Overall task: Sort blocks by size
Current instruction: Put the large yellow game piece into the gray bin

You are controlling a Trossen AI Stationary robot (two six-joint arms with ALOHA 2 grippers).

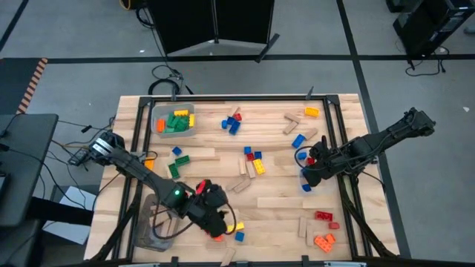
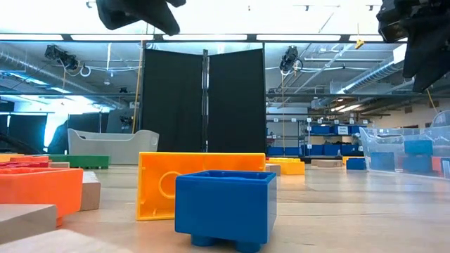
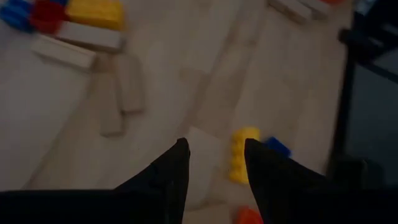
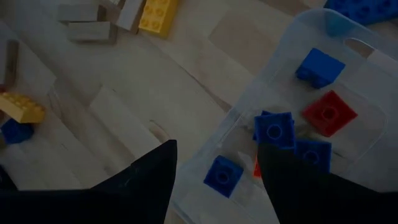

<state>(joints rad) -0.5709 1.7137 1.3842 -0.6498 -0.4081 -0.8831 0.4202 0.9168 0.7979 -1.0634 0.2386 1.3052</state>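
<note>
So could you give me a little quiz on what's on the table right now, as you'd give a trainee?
1. True or false: the right gripper holds a red brick.
2. Which colours lie in the clear bin under the right gripper? A: green and yellow. B: blue and red. C: only orange.
3. Fill in: just past the left gripper lies a yellow brick, and the small brick next to it is ___.

Key: 1 false, its fingers are apart and empty. 2 B. 3 blue.
</note>
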